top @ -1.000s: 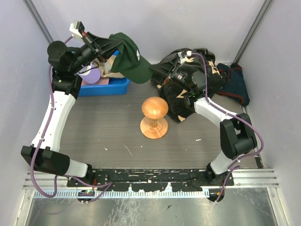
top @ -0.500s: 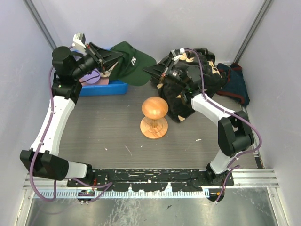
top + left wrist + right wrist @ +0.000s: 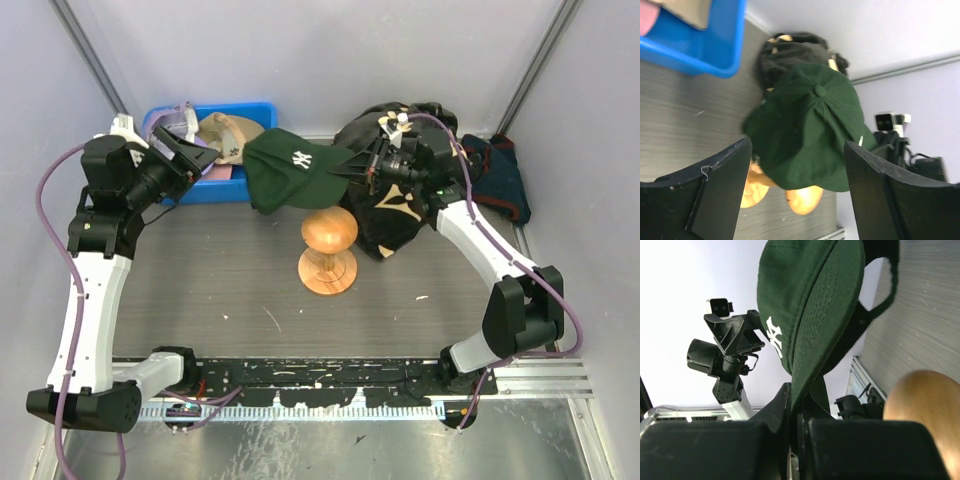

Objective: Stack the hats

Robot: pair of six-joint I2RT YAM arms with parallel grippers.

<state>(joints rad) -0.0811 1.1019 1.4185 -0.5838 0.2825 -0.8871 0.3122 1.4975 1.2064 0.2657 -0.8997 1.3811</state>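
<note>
Brim of green cap [image 3: 810, 305] disappears inside right end effector [image 3: 796, 407].

The dark green cap [image 3: 290, 170] is matt woven cloth, with rows of stitching across the brim's underside and a white embroidered logo. The wooden stand [image 3: 329, 232] is smooth turned wood with a soft sheen. The blue bin [image 3: 215, 190] is glossy plastic. The tabletop [image 3: 200, 290] is grey and matt, finely lined like wood grain. The left gripper [image 3: 797, 145] has fingers of matt black plastic. The rail [image 3: 540, 375] at the near edge is dull metal.
</note>
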